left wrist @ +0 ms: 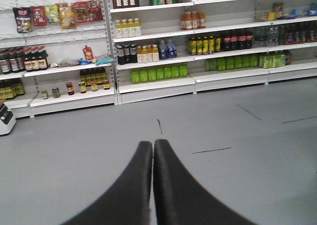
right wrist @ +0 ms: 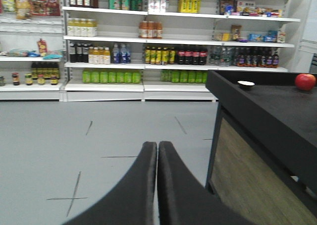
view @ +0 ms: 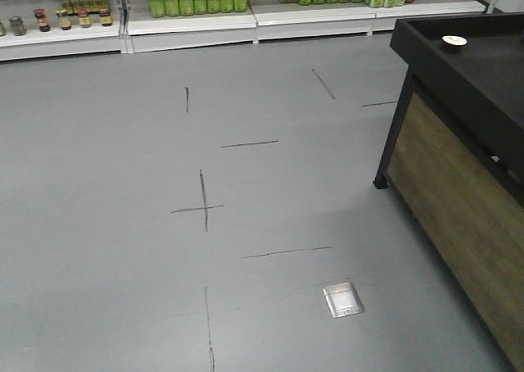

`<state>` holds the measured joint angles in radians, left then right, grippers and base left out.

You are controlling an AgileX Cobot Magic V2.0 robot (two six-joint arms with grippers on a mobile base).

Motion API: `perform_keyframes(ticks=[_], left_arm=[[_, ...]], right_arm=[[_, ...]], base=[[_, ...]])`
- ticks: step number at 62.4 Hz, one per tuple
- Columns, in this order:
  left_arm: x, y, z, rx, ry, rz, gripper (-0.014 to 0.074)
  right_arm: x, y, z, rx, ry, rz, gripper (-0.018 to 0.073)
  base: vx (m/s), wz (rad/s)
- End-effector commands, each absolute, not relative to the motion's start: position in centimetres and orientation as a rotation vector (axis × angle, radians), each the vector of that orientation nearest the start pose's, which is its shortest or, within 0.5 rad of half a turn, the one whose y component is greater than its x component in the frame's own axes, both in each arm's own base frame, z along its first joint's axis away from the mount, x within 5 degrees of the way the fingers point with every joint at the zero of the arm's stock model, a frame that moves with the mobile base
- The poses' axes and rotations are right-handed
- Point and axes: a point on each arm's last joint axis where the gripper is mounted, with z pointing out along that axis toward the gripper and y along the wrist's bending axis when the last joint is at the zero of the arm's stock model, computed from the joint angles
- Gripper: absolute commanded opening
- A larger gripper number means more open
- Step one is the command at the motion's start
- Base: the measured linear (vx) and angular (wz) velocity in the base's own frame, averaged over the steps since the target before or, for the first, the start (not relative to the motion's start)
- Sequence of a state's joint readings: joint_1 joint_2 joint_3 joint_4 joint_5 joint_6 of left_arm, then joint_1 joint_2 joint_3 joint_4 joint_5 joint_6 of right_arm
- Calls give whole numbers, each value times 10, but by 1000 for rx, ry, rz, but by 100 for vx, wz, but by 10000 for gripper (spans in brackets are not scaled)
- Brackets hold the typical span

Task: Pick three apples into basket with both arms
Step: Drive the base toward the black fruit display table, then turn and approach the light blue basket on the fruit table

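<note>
Left wrist-mounted view has the left gripper point(left wrist: 152, 143) at the bottom of the picture. Its two black wedge-shaped fingers point(left wrist: 124, 195) are pressed together along their length, with only a thin line between them, and they hold nothing. Ahead of the tips lies the smooth grey floor point(left wrist: 74, 155) with some thin dark marks. Far beyond it stand the white store shelves point(left wrist: 158, 86), where a row of green bottles point(left wrist: 158, 74) is almost straight ahead of the tips.

Right wrist-mounted view shows the right gripper point(right wrist: 157, 144) in the same state: the fingers are closed against each other and nothing is between them. Near the fingers, on their right, stands the black display counter with a brown wooden side panel point(right wrist: 257, 111). On its dark top, ahead and far to the right of the tips, lies one round red apple point(right wrist: 305, 81), well apart from the gripper. A small shallow white dish point(right wrist: 246, 84) is on the same top, left of the apple and apart from it.

Exterior front-facing view shows a square metal floor plate point(view: 343, 299) nearest the camera. Beyond it are crossed dark marks on the floor, the counter on the right, and the shelves at the far end.
</note>
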<state>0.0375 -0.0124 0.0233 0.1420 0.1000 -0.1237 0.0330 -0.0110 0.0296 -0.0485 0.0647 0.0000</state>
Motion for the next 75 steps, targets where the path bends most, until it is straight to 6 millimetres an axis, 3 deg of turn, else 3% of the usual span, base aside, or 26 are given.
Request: perform_keyframes(ticks=[1,28,75], left_arm=[[56,2,196,-33,1524,32,-6],[56,2,196,-33,1524,32,-6],[56,2,196,-33,1524,32,-6]], right_arm=[[56,2,201,-64,1496,-18,-3],[56,2,201,-64,1496,-18,-3],[56,2,201,-64,1496,-18,-3]], base=[[21,-28],[19,-35],[14,-58]])
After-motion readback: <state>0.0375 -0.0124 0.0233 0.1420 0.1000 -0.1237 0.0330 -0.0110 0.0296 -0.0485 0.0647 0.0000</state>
